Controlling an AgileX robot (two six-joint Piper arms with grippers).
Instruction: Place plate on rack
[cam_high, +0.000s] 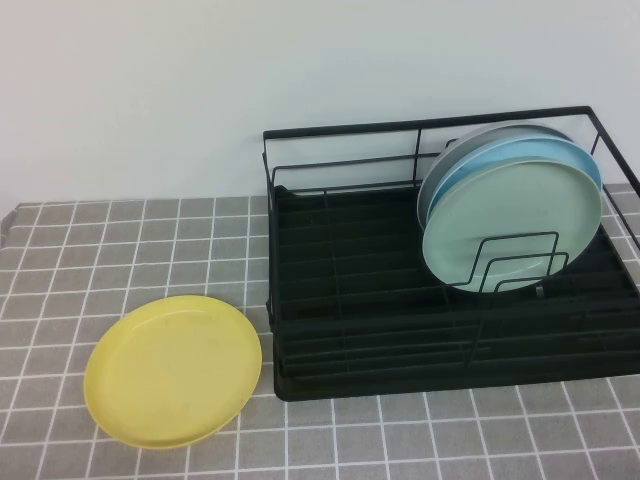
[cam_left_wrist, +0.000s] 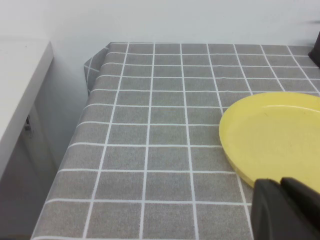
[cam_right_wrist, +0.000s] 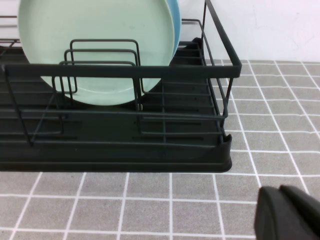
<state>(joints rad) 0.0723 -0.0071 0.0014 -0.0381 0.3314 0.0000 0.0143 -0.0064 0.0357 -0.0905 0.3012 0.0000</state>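
Observation:
The yellow plate (cam_high: 172, 370) lies flat on the grey checked tablecloth, left of the black wire rack (cam_high: 350, 260). In the left wrist view the plate (cam_left_wrist: 275, 140) lies just beyond my left gripper (cam_left_wrist: 281, 182), which is shut and empty, hovering near the plate's near rim. My right gripper (cam_right_wrist: 280, 189) is shut and empty over the cloth, in front of the rack's right front corner (cam_right_wrist: 220, 155). Neither gripper shows in the high view.
A pale green plate (cam_high: 510, 225) stands upright in the rack's right dividers, with a light blue plate and a grey plate behind it. The rack's left half holds nothing. The table's left edge (cam_left_wrist: 75, 145) drops off beside a white counter (cam_left_wrist: 20, 85).

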